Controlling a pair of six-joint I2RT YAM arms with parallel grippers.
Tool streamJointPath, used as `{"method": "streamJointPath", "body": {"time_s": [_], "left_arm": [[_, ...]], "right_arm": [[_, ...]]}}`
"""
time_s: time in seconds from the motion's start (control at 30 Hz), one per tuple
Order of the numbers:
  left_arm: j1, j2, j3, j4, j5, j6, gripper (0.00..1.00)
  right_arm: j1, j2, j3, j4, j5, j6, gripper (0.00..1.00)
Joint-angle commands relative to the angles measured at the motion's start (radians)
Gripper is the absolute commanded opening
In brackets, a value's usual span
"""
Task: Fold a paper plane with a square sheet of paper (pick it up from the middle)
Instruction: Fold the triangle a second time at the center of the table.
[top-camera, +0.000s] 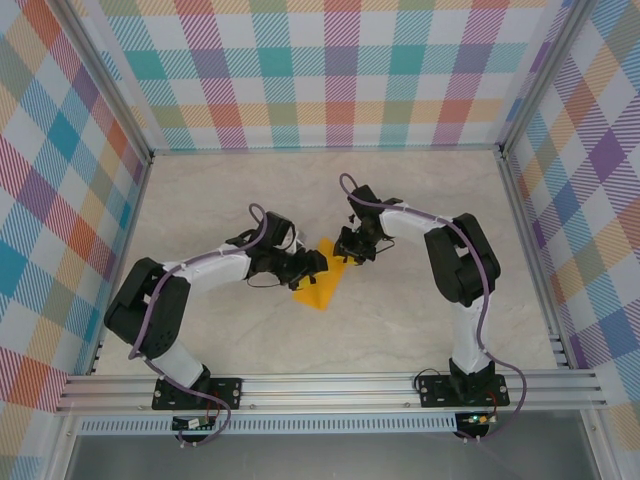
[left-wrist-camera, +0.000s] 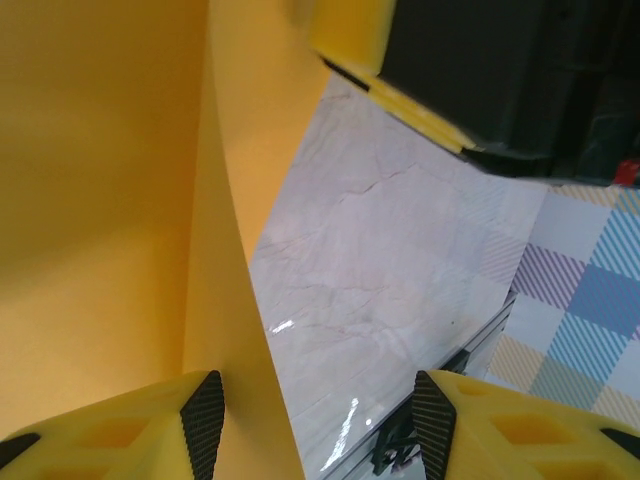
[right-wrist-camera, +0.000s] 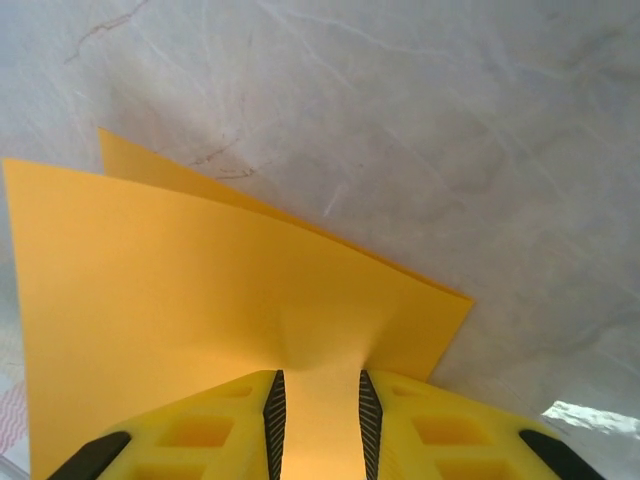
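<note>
Paper (top-camera: 318, 290), orange-yellow and doubled over on itself, sits between the two pincers where the arms meet over the middle of the marble-look table (top-camera: 420, 320). The right pincer (right-wrist-camera: 320, 408) is part open around it. Its two ribbed pads (right-wrist-camera: 273, 410) stand apart with the sheet between them, and the paper puckers just ahead of them. Two layers fan out forward from the pads, with the far layer's corner peeking out behind the near one at the upper left. The sheet's shadow falls on the grey stone beyond it.

The left pincer (left-wrist-camera: 320, 415) stands released, its jaws wide apart. A fold of the paper runs down into the gap, just beside the near pad (left-wrist-camera: 205, 410) on the left of that view; I cannot tell whether it touches. The opposite pad (left-wrist-camera: 435, 425) is well apart from the sheet, with bare table between them. Most of the paper spreads away to the left of this pincer and ahead of it. Straight ahead of its fingers, at the far end of the sheet, are the right pincer's yellow finger and black body.

From above, the two pincers stand close, tip toward tip, and the paper's lower point reaches out below them toward the arms' bases.
</note>
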Motion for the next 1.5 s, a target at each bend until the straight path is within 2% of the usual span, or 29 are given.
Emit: {"method": "streamJointPath", "body": {"time_s": [0.0,0.23,0.43,0.6,0.73,0.9,1.17,1.33,1.47], "left_arm": [[-0.005,0.044,0.041,0.058,0.023,-0.032,0.55],[-0.006,0.089,0.041,0.112,0.007,-0.068,0.54],[-0.005,0.096,0.027,0.108,-0.029,-0.07,0.52],[-0.007,0.098,0.023,0.11,-0.054,-0.073,0.5],[-0.005,0.098,0.013,0.106,-0.075,-0.078,0.45],[-0.006,0.092,-0.001,0.113,-0.09,-0.084,0.39],[-0.006,0.092,-0.001,0.111,-0.101,-0.09,0.38],[-0.005,0.094,-0.002,0.112,-0.102,-0.092,0.38],[-0.006,0.093,-0.002,0.11,-0.104,-0.094,0.38]], "right_arm": [[-0.002,0.027,0.028,-0.029,-0.032,-0.019,0.28],[-0.008,-0.022,0.023,-0.023,-0.068,-0.031,0.28],[-0.025,-0.123,-0.003,0.003,-0.113,-0.039,0.29],[-0.033,-0.256,-0.095,0.03,-0.133,-0.052,0.32],[-0.033,-0.333,-0.197,0.03,-0.144,-0.069,0.31],[-0.031,-0.415,-0.338,0.149,-0.272,-0.075,0.31],[0.014,-0.406,-0.369,0.189,-0.328,-0.08,0.41],[0.038,-0.369,-0.344,0.188,-0.323,-0.08,0.41],[0.051,-0.334,-0.322,0.185,-0.322,-0.083,0.38]]}}
